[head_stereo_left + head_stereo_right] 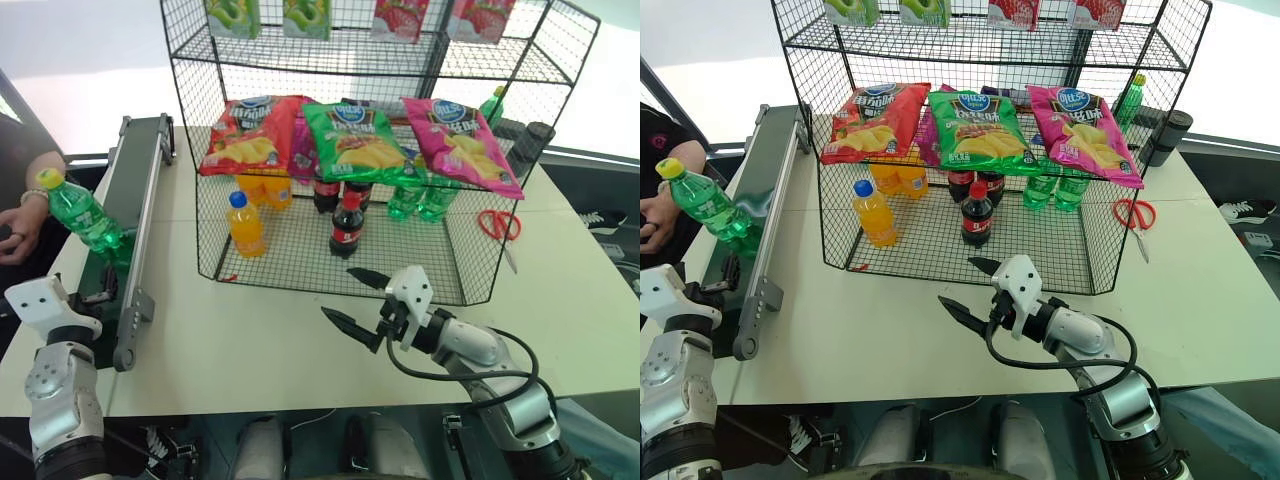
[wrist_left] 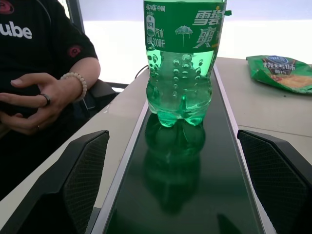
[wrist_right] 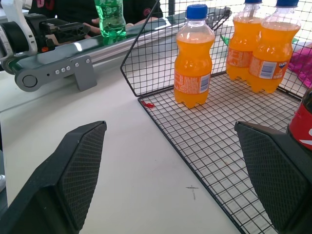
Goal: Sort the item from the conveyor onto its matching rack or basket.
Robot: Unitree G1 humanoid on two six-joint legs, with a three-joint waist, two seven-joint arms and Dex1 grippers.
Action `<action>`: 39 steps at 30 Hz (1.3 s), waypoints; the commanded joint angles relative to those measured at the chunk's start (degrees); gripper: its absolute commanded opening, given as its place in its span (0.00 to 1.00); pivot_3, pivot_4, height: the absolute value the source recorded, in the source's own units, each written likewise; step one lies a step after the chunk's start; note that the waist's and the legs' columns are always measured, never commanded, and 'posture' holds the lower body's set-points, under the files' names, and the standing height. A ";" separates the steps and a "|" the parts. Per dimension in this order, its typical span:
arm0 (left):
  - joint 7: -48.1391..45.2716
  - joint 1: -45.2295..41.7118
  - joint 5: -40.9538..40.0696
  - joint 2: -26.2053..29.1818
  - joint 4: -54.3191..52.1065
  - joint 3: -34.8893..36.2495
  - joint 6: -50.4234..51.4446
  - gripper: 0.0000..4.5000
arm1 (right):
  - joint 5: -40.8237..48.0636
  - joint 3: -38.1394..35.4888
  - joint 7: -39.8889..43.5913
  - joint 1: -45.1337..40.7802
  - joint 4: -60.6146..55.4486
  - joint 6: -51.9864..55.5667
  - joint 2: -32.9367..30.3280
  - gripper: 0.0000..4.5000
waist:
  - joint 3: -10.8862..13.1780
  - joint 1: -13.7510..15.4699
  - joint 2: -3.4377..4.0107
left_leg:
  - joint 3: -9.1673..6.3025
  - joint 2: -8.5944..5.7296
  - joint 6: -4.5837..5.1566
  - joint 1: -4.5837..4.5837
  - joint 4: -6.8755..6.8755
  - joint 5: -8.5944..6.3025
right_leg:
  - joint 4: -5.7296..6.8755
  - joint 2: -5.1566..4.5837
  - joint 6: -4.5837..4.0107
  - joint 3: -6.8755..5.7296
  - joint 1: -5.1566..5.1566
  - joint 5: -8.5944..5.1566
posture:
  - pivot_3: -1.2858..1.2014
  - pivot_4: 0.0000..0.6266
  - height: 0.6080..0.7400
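From the head views, the green bottle (image 1: 82, 215) stands upright on the belt (image 1: 128, 205) near its close end, yellow cap up, off to the robot's left. A person's hand (image 1: 17, 232) rests just beyond the belt's far rail. The left pincer (image 2: 183, 183) sits at the belt's near end; the right pincer (image 1: 355, 297) hovers over the white bench (image 1: 250, 340) just in front of the rack (image 1: 370, 150), its two black fingers spread wide with nothing between them. In the rack, chip bags (image 1: 355, 140) lie on the middle tier, and on the bottom tier stand orange bottles (image 1: 245, 225), cola bottles (image 1: 346, 225) and two green bottles (image 1: 420, 198). Red scissors (image 1: 500, 226) lie on the bench right of the rack. In the left wrist view, the green bottle stands on the dark belt straight ahead of the left pincer, whose fingers (image 2: 80, 180) are fully apart and clear of it, holding nothing; the person's hands sit beside the belt. In the right wrist view, the right pincer's fingers (image 3: 73, 170) are wide apart above the bench at the rack's front edge, with the orange bottles on the mesh ahead and the belt's end roller (image 3: 29, 80) well off to the side.
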 commanded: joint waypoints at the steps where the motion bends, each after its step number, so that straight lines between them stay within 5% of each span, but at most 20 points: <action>1: 0.37 -0.33 -0.05 0.71 -2.15 0.77 -0.93 1.00 | 0.63 -0.36 0.53 -0.70 -1.62 -1.08 0.14 0.98 | 0.00 0.00 0.00 | 0.00 0.00 0.00 0.00 0.00 0.00 | 0.00 0.00 0.00 0.00 0.00 0.00 | 0.52 0.24 0.96; 25: 0.57 -0.84 -0.18 0.76 -2.97 0.71 -1.15 1.00 | 0.51 -0.19 1.38 -1.18 -0.93 -1.19 0.43 0.98 | 0.01 0.01 0.00 | 0.00 0.00 0.00 -0.01 -0.02 0.00 | -0.03 -0.03 0.00 -0.01 -0.01 0.00 | 0.52 0.24 0.96; 30: 0.54 -0.71 -0.10 0.76 -3.41 0.77 -1.08 0.61 | 0.60 -0.28 1.34 -1.20 -0.94 -1.14 0.50 1.00 | 0.02 0.05 0.00 | 0.00 0.00 0.00 -0.02 -0.02 0.00 | -0.04 -0.03 0.00 -0.02 -0.01 0.00 | 0.52 0.24 0.96; 39: -7.40 0.99 -3.35 3.81 -16.99 -3.97 3.58 0.60 | 0.35 -2.05 2.02 -2.16 -0.11 -2.30 -0.83 1.00 | 0.27 0.17 -0.24 | -0.04 0.00 -0.01 -0.09 -0.03 0.00 | -0.05 -0.05 -0.01 -0.06 -0.09 0.00 | 0.52 0.24 0.96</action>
